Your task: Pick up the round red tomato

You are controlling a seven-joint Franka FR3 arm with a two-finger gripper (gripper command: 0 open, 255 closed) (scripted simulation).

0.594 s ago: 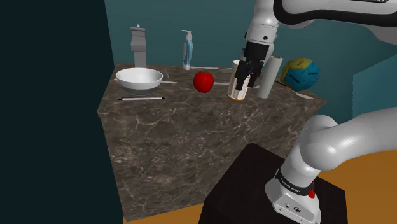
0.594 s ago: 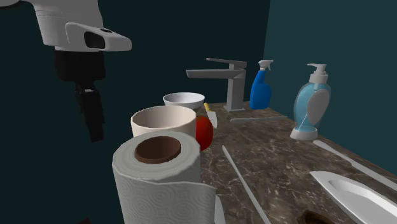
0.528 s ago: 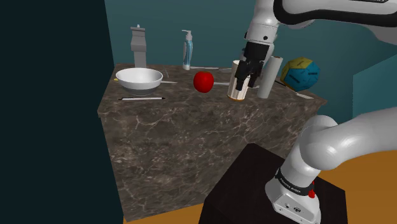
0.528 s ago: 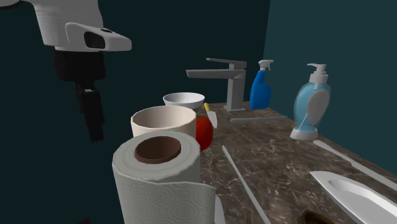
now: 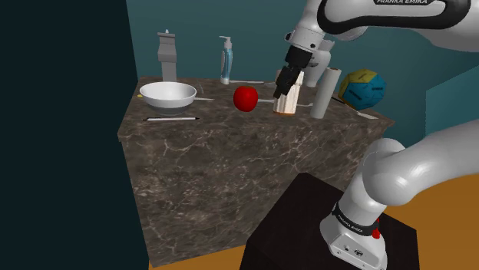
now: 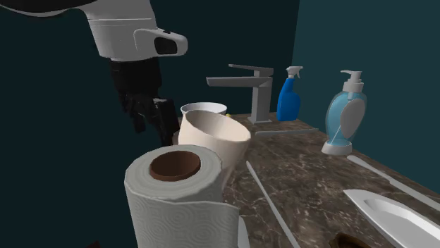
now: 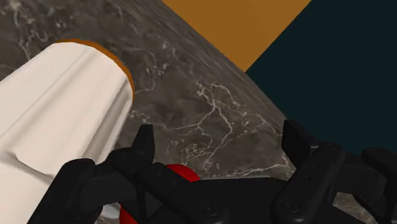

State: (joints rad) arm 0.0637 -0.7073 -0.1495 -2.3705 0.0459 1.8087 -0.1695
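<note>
Tomato (image 5: 246, 97) sits near the counter's (image 5: 230, 161) front edge. The gripper (image 5: 282, 89), spread wide and empty, hangs against a tilted cup (image 5: 292, 100) beside it.

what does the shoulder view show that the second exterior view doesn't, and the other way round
The shoulder view gives you the red tomato, a blue and yellow ball and the black stand. The second exterior view gives you instead a blue spray bottle. Both share the gripper by a tilted cup, the paper roll, the white bowl, the tap and the soap dispenser.
</note>
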